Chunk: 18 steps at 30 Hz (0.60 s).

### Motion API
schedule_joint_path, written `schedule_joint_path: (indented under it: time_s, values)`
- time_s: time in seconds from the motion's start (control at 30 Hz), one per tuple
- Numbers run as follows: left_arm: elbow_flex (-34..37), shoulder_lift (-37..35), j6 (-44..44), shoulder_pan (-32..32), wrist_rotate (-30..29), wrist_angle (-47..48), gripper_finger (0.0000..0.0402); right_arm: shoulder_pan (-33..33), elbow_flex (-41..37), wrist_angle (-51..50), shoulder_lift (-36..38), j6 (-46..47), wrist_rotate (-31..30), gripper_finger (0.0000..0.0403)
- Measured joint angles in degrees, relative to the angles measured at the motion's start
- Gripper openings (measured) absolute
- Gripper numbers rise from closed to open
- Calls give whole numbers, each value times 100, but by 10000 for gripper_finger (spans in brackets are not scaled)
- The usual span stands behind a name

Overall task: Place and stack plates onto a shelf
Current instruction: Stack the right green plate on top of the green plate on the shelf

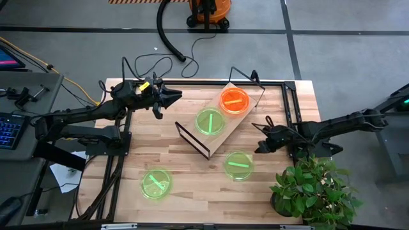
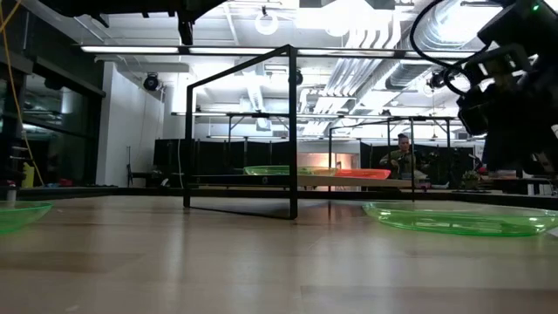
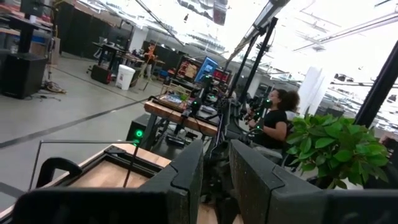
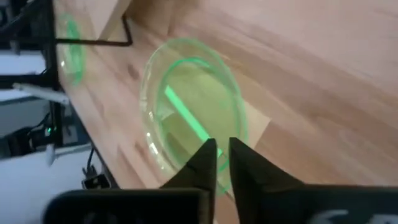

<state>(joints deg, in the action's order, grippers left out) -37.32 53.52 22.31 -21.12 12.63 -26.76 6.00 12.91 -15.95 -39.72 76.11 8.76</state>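
Right gripper [image 4: 222,155]: I am hovering it, fingers nearly shut and empty, just beside the near green plate [image 1: 238,165] on the tabletop | I am judging: open wider, take the rim squarely | shelf [image 1: 249,107] beyond, already bearing two plates.

left gripper [image 1: 174,97] raised, right gripper [image 1: 261,146] low, fingers seemingly near-closed

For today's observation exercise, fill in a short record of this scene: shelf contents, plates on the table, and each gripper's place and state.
shelf: holds one orange plate and one green plate, side by side, not stacked
table: two green plates, one near the right gripper, one at the front left
left gripper: raised by the shelf's left side, empty, fingers nearly closed
right gripper: beside the near plate, empty, fingers nearly closed
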Motion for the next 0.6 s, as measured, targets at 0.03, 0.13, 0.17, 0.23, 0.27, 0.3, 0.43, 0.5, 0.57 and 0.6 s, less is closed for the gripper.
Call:
schedule_joint_path:
  time_s: [0.03,0.13,0.17,0.23,0.27,0.3,0.43,0.5,0.57,0.6]
  values:
    - [0,0,2,0,-5,0,71,2,0,-7,-29,68,-34,33]
    - [0,0,0,0,-5,0,71,69,0,34,-189,177,-269,80]
    - [0,0,0,0,-5,0,71,115,0,70,-261,207,-381,98]
    - [0,0,0,0,-12,0,71,222,0,244,-436,272,-571,133]
    - [0,0,0,0,-14,0,71,290,0,397,-538,319,-694,149]
    - [0,0,0,0,-16,2,71,370,0,556,-650,352,-852,163]
    - [0,0,0,0,-38,1,71,688,4,1117,-1235,437,-1445,200]
    - [0,0,0,0,-67,0,71,786,4,1256,-1558,486,-1591,205]
    - [0,0,0,0,-73,2,71,876,4,1407,-1859,517,-1725,206]
    - [0,0,0,0,-77,0,71,919,4,1559,-2016,538,-1774,205]
